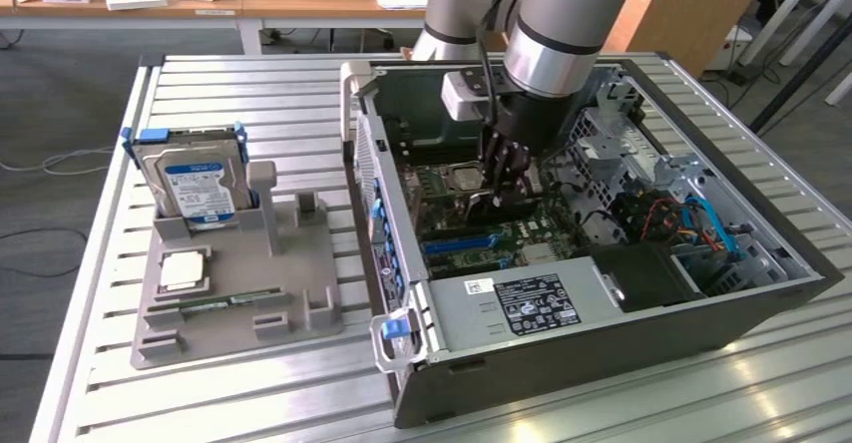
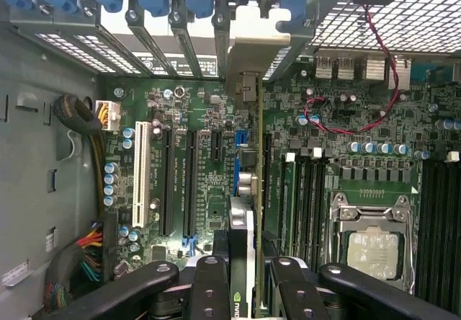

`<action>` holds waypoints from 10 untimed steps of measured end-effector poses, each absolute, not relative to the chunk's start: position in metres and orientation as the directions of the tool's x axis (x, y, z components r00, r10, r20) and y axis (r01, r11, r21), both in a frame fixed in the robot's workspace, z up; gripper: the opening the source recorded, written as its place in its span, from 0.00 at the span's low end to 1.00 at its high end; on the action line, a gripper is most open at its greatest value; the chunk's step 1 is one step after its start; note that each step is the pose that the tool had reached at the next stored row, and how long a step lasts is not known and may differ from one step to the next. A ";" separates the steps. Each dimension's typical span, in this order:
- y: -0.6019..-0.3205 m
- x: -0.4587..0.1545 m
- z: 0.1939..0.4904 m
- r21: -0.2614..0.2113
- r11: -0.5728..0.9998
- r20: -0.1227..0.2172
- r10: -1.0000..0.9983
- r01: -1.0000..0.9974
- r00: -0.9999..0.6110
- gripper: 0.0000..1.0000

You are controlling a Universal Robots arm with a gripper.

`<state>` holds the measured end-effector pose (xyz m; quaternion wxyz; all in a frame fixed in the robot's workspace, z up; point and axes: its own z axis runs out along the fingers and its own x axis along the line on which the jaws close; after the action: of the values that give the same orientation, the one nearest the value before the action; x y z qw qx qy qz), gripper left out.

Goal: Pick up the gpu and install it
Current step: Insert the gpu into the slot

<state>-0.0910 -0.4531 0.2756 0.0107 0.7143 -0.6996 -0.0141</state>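
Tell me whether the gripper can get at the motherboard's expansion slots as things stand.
Probably yes. The computer case lies open, and the gripper, shut on the gpu, hangs inside right above the expansion slots. No cable crosses them in the wrist view.

One gpu (image 2: 248, 212), one hard drive (image 1: 198, 186), one memory stick (image 1: 219, 301), one open computer case (image 1: 639, 353).

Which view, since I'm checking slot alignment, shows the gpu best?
Wrist view: the gpu stands edge-on over the motherboard slots, gripped by the end effector, which mostly hides it in the exterior view.
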 end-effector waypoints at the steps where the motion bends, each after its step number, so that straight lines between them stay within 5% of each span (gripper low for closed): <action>1: -0.453 -0.091 0.276 0.035 -0.021 -0.005 -1.000 -0.999 0.021 0.27; 10: -0.453 -0.093 0.275 0.035 -0.021 -0.005 -1.000 -0.999 0.021 0.27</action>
<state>-0.0935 -0.4531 0.2748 0.0107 0.7143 -0.6996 -0.0141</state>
